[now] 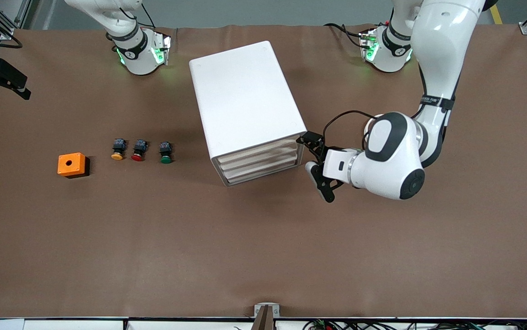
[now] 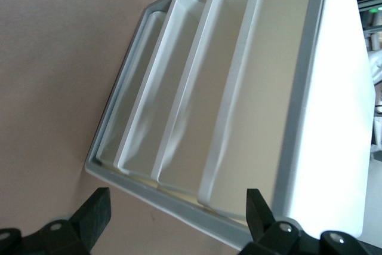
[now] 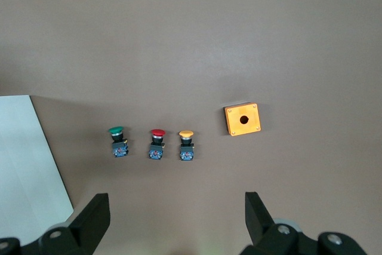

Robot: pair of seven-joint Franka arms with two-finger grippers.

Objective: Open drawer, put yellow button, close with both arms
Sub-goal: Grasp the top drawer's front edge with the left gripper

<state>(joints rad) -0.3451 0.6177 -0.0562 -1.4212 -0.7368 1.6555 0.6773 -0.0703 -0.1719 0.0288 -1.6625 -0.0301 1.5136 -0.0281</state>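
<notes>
Bright even light, soft shadows, cabinet (image 2: pixel 334 117) perhaps overexposed

matt brown cloth, glossy white plastic

the table (image 1: pixel 153 238) cover is creased matt cloth; the cabinet (image 1: pixel 245 101) and drawer (image 2: pixel 262 106) look like smooth plastic; the left arm (image 1: pixel 391 156) shell is glossy.

The right gripper (image 3: pixel 173 222) is partly in the front view's frame, at the left edge.
</notes>
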